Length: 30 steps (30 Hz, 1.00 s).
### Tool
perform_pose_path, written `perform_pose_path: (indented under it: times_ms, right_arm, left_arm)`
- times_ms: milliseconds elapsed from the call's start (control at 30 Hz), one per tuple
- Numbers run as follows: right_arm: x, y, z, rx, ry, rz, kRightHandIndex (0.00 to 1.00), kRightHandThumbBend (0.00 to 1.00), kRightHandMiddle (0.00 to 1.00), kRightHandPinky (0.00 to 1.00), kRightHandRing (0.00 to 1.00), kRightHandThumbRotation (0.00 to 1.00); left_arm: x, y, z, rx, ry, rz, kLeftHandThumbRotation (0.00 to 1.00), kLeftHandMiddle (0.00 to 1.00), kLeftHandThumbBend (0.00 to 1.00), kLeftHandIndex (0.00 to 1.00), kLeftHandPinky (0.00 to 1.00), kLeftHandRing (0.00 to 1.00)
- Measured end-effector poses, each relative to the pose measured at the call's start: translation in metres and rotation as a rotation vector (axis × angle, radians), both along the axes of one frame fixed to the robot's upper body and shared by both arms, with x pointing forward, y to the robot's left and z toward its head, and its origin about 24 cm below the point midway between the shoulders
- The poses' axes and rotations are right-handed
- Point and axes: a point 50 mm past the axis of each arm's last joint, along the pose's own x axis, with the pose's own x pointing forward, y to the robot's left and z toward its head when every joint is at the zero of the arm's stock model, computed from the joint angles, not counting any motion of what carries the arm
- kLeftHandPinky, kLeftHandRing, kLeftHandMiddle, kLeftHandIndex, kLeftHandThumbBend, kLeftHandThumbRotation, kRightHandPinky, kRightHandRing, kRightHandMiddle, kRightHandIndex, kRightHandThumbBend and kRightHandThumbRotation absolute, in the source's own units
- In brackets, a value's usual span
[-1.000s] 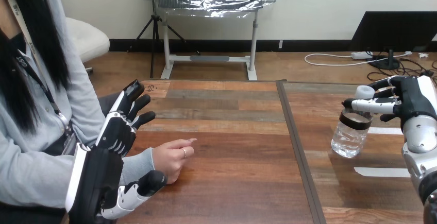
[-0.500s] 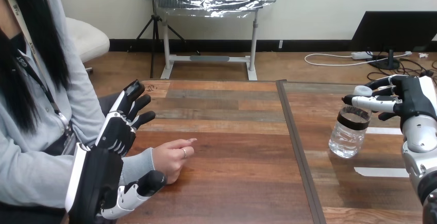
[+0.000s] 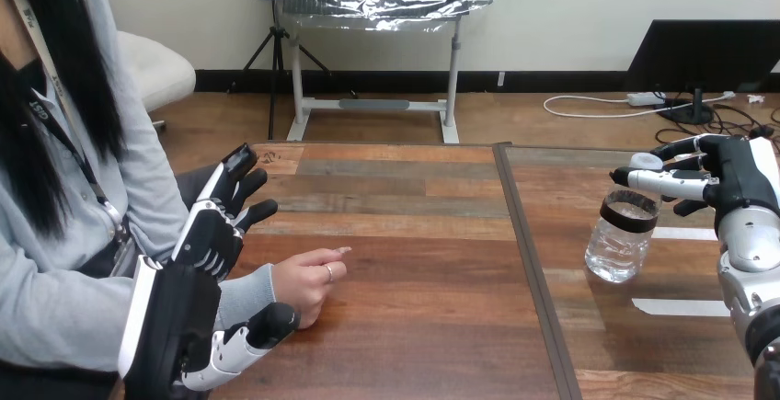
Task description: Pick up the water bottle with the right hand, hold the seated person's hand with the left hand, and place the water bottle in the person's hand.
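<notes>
1. Two robot hands are shown. The left hand [image 3: 200, 257] lies at 8 o'clock, spread apart with its fingers [image 3: 241, 184] straight and aimed toward 1 o'clock; nothing is clasped by it.
2. Its thumb [image 3: 267, 325] lies just at 6 o'clock of the person's hand [image 3: 308, 285]. Whether the two touch cannot be told.
3. The person's hand rests loosely curled on the table [image 3: 414, 326], its grey sleeve [image 3: 244, 295] lying between the thumb and the fingers.
4. The right hand [image 3: 731, 179] is seen at 3 o'clock. It is clamped on the water bottle; whether on its cap cannot be told.
5. The water bottle [image 3: 621, 245] is tilted just at 8 o'clock of the right hand, its white cap [image 3: 647, 160] against that hand, well apart from the person's hand.
6. Whether the bottle's base rests on the table cannot be told.
</notes>
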Motion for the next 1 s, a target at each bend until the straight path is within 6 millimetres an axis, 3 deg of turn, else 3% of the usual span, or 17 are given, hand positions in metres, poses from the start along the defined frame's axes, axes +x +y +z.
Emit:
perform_pose_path:
  times_ms: [800, 1000]
  right_arm:
    - [0.0003, 0.0018, -0.0011, 0.031, -0.007, -0.004, 0.52, 0.83, 0.47, 0.31, 0.38, 0.00]
    - [0.0003, 0.0021, -0.0012, 0.031, -0.006, -0.003, 0.56, 0.85, 0.53, 0.35, 0.43, 0.00]
  left_arm:
    - [0.0007, -0.0001, -0.0007, 0.002, 0.009, 0.000, 0.70, 0.95, 1.00, 0.92, 0.86, 0.93]
    - [0.0009, -0.0001, -0.0005, 0.004, 0.008, -0.001, 0.69, 0.95, 1.00, 0.92, 0.86, 0.93]
